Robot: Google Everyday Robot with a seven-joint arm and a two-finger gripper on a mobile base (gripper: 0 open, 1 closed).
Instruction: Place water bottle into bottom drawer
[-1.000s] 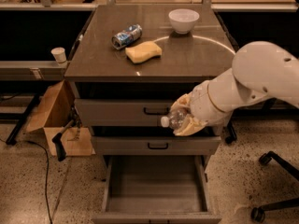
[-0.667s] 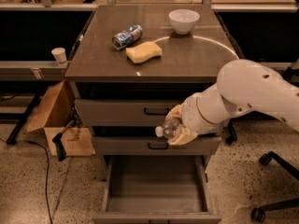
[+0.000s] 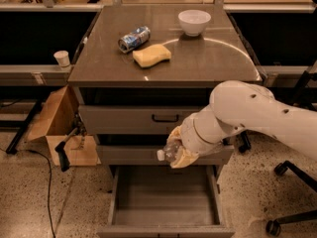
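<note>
Gripper (image 3: 176,148): pale yellow fingers (image 3: 184,158) on a white arm (image 3: 257,114), in front of the middle drawer, above the bottom drawer (image 3: 163,201), which is plain grey inside. The fingers clasp the water bottle (image 3: 168,152): clear, white cap. Top drawer (image 3: 124,119): grey front, black handle. Surface (image 3: 208,58): glossy brown-grey. Bowl (image 3: 194,21): white. Sponge (image 3: 151,55): yellow. Can (image 3: 134,38): blue and silver. Cup (image 3: 62,58): white. Box (image 3: 53,117): tan cardboard. Floor (image 3: 29,197): beige, dark-speckled.

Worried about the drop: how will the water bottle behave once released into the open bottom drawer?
The gripper holds the water bottle sideways above the bottom drawer; being round, it will probably roll on the flat floor. Its clear plastic likely flexes and weighs little.
</note>
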